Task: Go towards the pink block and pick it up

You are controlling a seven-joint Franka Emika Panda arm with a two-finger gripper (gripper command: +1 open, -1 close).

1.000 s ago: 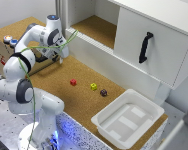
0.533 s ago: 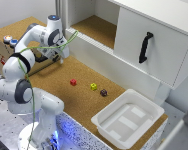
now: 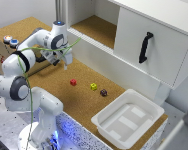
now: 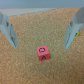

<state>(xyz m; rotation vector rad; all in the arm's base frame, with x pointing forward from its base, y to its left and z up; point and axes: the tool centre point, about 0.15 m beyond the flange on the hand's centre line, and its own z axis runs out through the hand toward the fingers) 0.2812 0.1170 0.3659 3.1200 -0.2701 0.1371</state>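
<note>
— So, where does the pink block (image 3: 73, 82) sit?

— On the cork-topped table (image 3: 54, 85), out in the open, touching nothing. In the exterior view the small yellow block (image 3: 93, 86) lies to its right, and the dark maroon block (image 3: 103, 92) just beyond that; the three make a loose row, each apart from the next.

— And the claw (image 3: 64, 63)?

— It hangs above the table, up and toward the exterior view's left of the pink block, not touching it. In the wrist view its two fingers (image 4: 73, 31) stand spread wide, and the pink block (image 4: 43, 52) lies on the cork between them, farther from the camera than the fingertips, with clear cork on both sides. Nothing is held.

— Anything marked on the block?

— The wrist view shows a dark mark on its upper face, too blurred to read.

— What else is on the table?

— A white plastic tray (image 3: 125, 120) sits toward the exterior view's right, well apart from the blocks. Behind the row stands a white cabinet (image 3: 154, 45) with a black handle (image 3: 144, 47) on its door.
</note>
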